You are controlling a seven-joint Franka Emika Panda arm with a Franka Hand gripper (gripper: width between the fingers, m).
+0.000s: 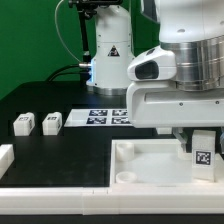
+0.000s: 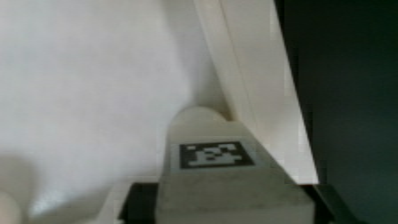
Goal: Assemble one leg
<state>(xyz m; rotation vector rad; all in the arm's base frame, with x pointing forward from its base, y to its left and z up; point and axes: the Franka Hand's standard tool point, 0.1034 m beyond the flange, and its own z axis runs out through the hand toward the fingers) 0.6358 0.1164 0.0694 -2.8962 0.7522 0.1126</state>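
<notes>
1. The Franka arm fills the exterior view's right, reaching down over the large white square board that lies on the black desk.
2. The gripper is clenched on one leg, a stubby white block with a black-and-white square marker facing the camera; the block stands upright between the fingers.
3. This held leg sits low inside the board, near its corner at the exterior view's right; whether it touches the board's surface cannot be told.
4. In the wrist view the same leg shows its marker, with the dark fingers pressed on either side and the board's raised rim running just beside it.
5. Two more legs and lie side by side on the desk at the exterior view's left, well apart from the gripper.
6. The marker board lies flat to the right of them, near the arm's base.
</notes>
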